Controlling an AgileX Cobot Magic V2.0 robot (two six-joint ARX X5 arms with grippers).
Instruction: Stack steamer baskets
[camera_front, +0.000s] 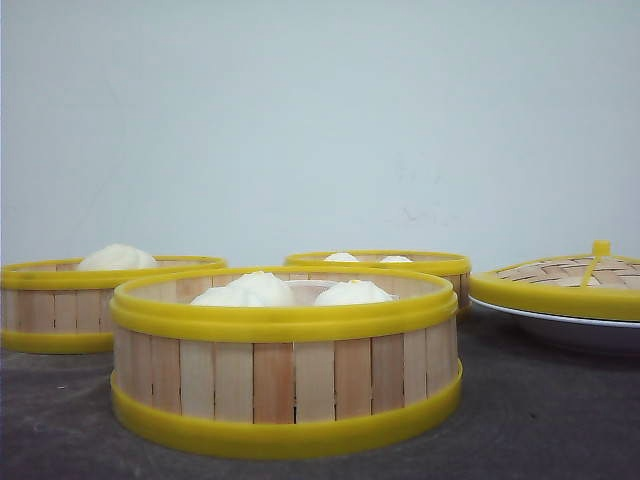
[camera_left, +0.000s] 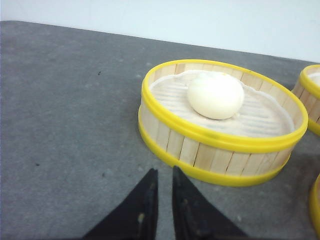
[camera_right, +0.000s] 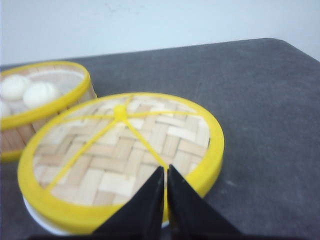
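I count three steamer baskets on my front feed, all round and shallow, with walls of upright pale wooden slats between smooth yellow plastic rims. The near basket (camera_front: 287, 355) sits at 6 o'clock on the grey, slightly grainy tabletop (camera_front: 540, 420) and holds three white, smooth, domed buns (camera_front: 262, 290). The left basket (camera_front: 75, 303) is at 9 o'clock, set further back, with one bun (camera_front: 117, 258) showing above its rim. The back basket (camera_front: 400, 266) sits behind the near one toward 1 o'clock, and two bun tops (camera_front: 341, 257) peek over its rim. None is stacked; each rests on the table apart from the others.

At 3 o'clock a single flat lid (camera_front: 565, 280), woven in a herringbone pattern with a yellow rim and knob, lies on a white plate (camera_front: 560, 328).

My left gripper (camera_left: 164, 175) hangs over bare table near the one-bun basket (camera_left: 220, 120), fingers nearly together with a thin gap, holding nothing. My right gripper (camera_right: 165, 172) hovers over the lid's (camera_right: 120, 155) edge, fingers almost touching, empty.
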